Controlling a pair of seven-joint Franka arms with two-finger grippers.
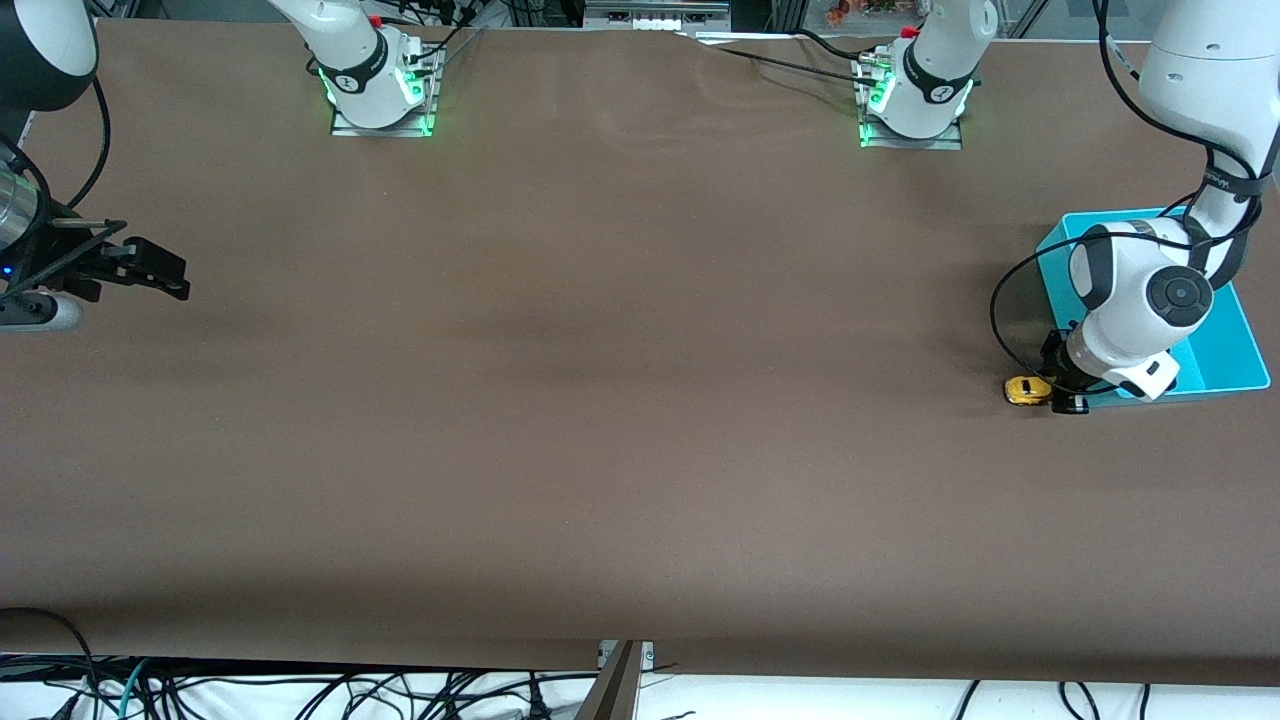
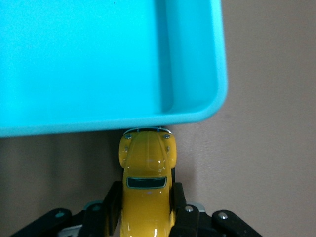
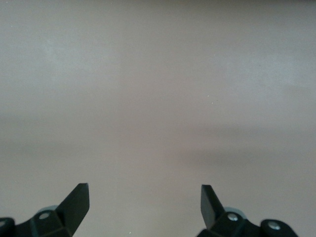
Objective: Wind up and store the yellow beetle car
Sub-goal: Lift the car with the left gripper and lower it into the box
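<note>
Car [image 2: 147, 185] is clamped by the left gripper [image 2: 147, 212] on the table beside the bin [image 2: 197, 59] — the right gripper [image 3: 144, 202] waits, fingers apart.

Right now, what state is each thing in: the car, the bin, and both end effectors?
yellow beetle car: on the table beside the bin, upright, clamped at its sides.
teal bin: open-topped, nothing visible inside.
left end effector: low at the table by the bin, shut on the car.
right end effector: open, holding nothing, waiting at the right arm's end of the table.
</note>
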